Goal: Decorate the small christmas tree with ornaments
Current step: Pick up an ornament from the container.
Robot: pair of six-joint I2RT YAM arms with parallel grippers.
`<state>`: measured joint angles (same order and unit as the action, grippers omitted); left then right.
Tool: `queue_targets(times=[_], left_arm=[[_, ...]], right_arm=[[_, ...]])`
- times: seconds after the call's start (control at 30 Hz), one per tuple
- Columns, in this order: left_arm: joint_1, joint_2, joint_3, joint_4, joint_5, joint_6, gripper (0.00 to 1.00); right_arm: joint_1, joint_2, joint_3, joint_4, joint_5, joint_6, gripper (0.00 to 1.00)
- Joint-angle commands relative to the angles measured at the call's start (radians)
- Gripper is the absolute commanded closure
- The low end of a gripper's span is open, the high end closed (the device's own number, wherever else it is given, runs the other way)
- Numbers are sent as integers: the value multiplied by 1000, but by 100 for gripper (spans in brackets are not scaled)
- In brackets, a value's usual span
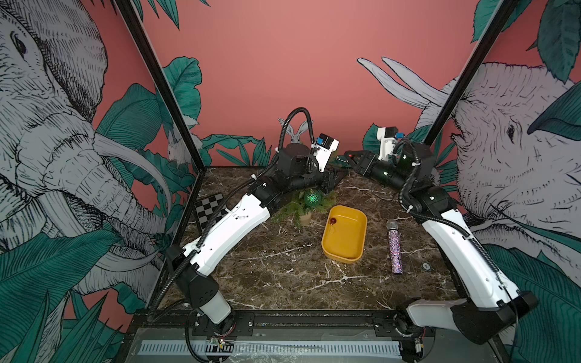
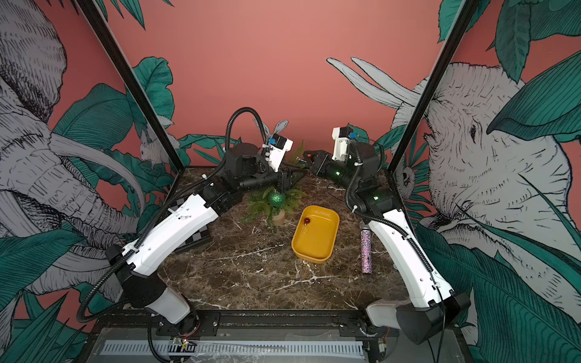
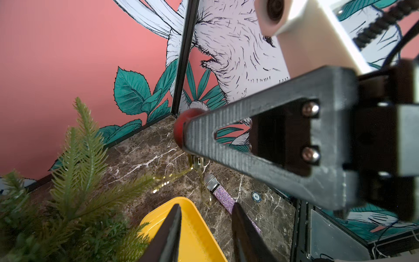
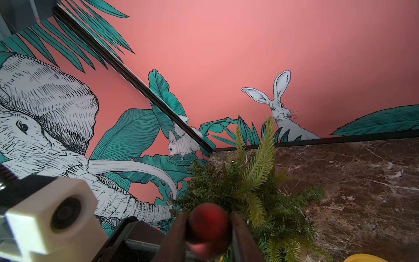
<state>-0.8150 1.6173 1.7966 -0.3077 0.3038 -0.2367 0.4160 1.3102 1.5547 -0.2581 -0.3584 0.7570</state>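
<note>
The right gripper (image 4: 209, 214) is clamped on a red ball (image 4: 208, 226), one finger on each side. It's up over the far middle of the table (image 1: 283, 270), right beside the top of the little tree (image 1: 295, 209). From the left wrist camera you can see the ball's gold string loop (image 3: 200, 179) dangling underneath. One strand runs off toward a branch tip, but I honestly can't tell if it's caught on it.

The left gripper (image 3: 206, 205) is open, fingers apart with nothing pinched between them. It comes in from the left just above the tree and points at the right gripper. The bottom of the string loop hangs about level with its fingertips, and I can't say whether they touch.

The tree stands toward the far middle of the table in its tan pot (image 1: 305, 219), just left of the yellow tray (image 1: 342, 257). The glittery green ball (image 1: 312, 198) sits against the branches on the near side, right under the left arm's wrist. The other red ball (image 1: 333, 221) is in the far left corner of the tray.

There's also a sparkly microphone-shaped stick (image 1: 394, 248) lying on the table to the right of the tray. A checkerboard card (image 1: 206, 209) sits at the left edge, partly under the left arm.
</note>
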Motion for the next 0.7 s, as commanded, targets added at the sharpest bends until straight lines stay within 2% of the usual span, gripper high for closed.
queue_targets(times=[0.0,0.13,0.23,0.43,0.67], left_arm=[[-8,12,40,18,11,-8,64],[-8,31,59,17,8,-13,64],[-9,40,66,25,2,-18,70],[-8,34,57,33,-15,-9,100],[-7,13,29,12,-53,15,100]], right_arm=[[-2,-30,-5,59,-17,15,71],[-3,-32,-8,67,-22,16,71],[-3,-34,-17,75,-25,18,71],[-6,-38,-36,79,-24,16,70],[-33,-45,-71,120,-22,36,70]])
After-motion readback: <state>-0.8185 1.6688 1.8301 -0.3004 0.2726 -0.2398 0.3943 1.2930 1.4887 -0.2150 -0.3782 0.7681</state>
